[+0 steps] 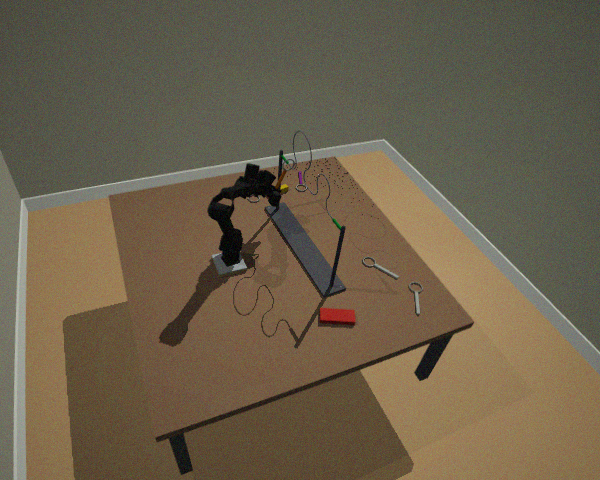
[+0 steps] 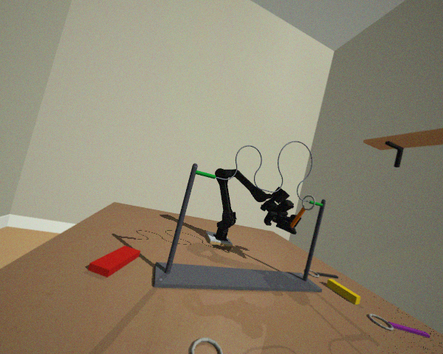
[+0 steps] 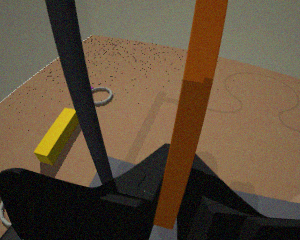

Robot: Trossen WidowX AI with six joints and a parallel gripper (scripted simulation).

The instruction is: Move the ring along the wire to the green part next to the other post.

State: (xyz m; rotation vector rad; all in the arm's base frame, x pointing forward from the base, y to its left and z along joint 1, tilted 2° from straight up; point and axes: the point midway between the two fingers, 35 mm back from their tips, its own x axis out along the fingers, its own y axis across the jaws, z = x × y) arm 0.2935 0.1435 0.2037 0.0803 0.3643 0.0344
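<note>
The ring [image 1: 289, 164] [image 2: 303, 206] hangs around the wire at the inner end of the far green part [image 2: 317, 203]. Its orange handle [image 1: 280, 179] [image 2: 297, 217] [image 3: 190, 100] slants down from it. My gripper [image 1: 276, 190] [image 2: 292, 225] [image 3: 176, 152] is shut on the handle's lower end, beside the far post [image 1: 280, 164] [image 2: 315, 240] [image 3: 82, 100]. The thin grey wire loops up and across to the other green part [image 1: 336, 223] [image 2: 205, 174] at the near post [image 1: 337, 258] [image 2: 181, 219]. Whether the ring touches the wire is too small to tell.
A dark base plate [image 1: 305, 248] [image 2: 229, 279] carries both posts. A yellow block [image 1: 283, 189] [image 2: 342, 291] [image 3: 56, 135] and a purple-handled ring [image 1: 300, 178] [image 2: 408, 329] lie near the far post. A red block [image 1: 336, 316] [image 2: 114, 260] lies near the other post. Other loose rings lie around.
</note>
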